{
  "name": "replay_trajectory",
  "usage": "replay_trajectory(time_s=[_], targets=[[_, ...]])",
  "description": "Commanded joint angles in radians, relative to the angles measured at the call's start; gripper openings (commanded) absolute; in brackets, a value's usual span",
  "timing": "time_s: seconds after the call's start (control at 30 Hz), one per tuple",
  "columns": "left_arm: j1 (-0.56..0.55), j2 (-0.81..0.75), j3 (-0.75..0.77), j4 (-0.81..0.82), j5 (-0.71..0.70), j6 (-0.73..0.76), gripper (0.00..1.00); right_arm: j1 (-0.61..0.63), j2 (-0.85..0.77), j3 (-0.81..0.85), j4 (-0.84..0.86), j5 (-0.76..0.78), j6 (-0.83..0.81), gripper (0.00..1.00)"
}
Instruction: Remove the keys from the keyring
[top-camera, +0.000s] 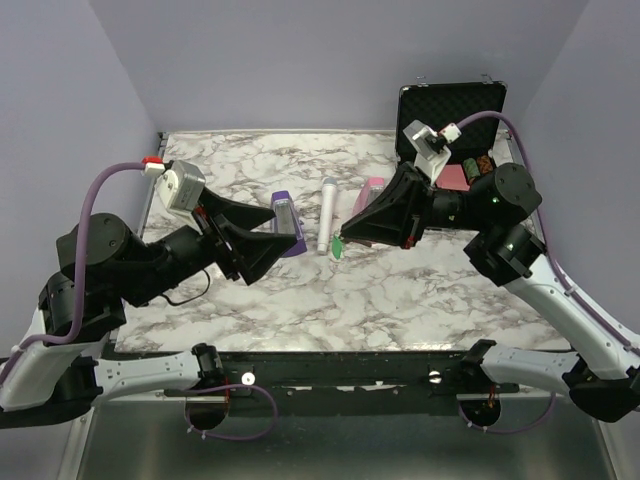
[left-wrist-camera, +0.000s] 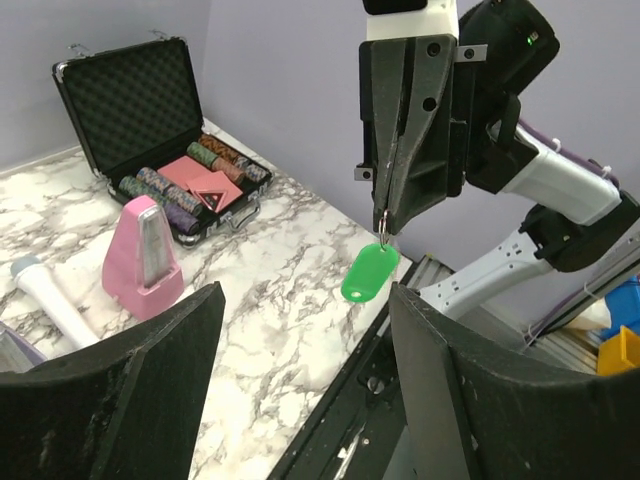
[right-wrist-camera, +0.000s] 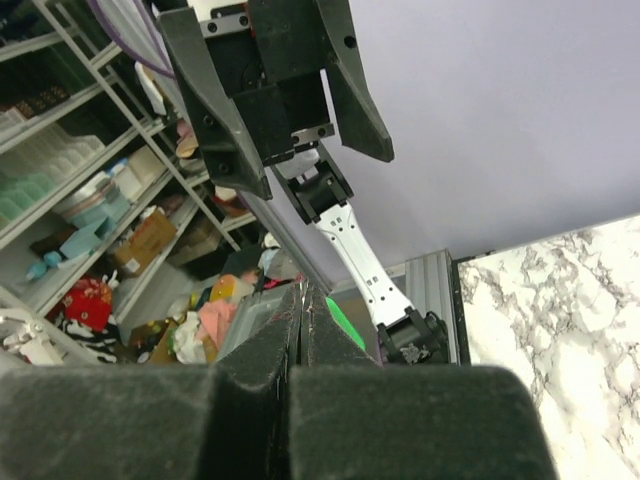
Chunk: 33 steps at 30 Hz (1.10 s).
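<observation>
My right gripper (top-camera: 346, 229) is shut on the tiny grey keyring (left-wrist-camera: 383, 233). The green-headed key (left-wrist-camera: 369, 273) hangs from the ring, high above the table's marble top. In the top view the key (top-camera: 339, 245) shows below the right fingertips. In the right wrist view my right gripper (right-wrist-camera: 302, 296) has its pads pressed together, and a sliver of the green key (right-wrist-camera: 346, 329) peeks out beside them. My left gripper (left-wrist-camera: 305, 300) is open and empty. It points at the key from the left with a gap between them, and in the top view (top-camera: 290, 234) it lies level with the right gripper.
An open black case (top-camera: 452, 105) holding poker chips stands at the back right. A pink metronome (top-camera: 372, 188), a white microphone (top-camera: 326, 215) and a purple object (top-camera: 284, 213) lie mid-table behind the grippers. The table's near edge (top-camera: 330, 352) runs just in front.
</observation>
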Motion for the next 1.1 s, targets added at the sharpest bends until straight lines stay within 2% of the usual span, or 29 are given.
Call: replay_trajectory(time_s=[0.0, 0.23, 0.47, 0.67, 1.07], targets=[[0.105, 0.008, 0.026, -0.082, 0.241, 0.002, 0.74, 0.006, 0.024, 0.060, -0.069, -0.122, -0.036, 0.01], [0.349, 0.013, -0.109, 0.077, 0.629, -0.166, 0.64, 0.008, 0.054, 0.081, -0.134, -0.147, -0.066, 0.01], [0.456, 0.040, -0.180, 0.237, 0.844, -0.289, 0.54, 0.008, 0.059, 0.063, -0.130, -0.123, -0.069, 0.01], [0.498, 0.046, -0.181, 0.263, 0.908, -0.320, 0.51, 0.008, 0.071, 0.060, -0.138, -0.118, -0.078, 0.01], [0.507, 0.079, -0.175, 0.266, 0.910, -0.335, 0.41, 0.008, 0.091, 0.071, -0.134, -0.124, -0.075, 0.01]])
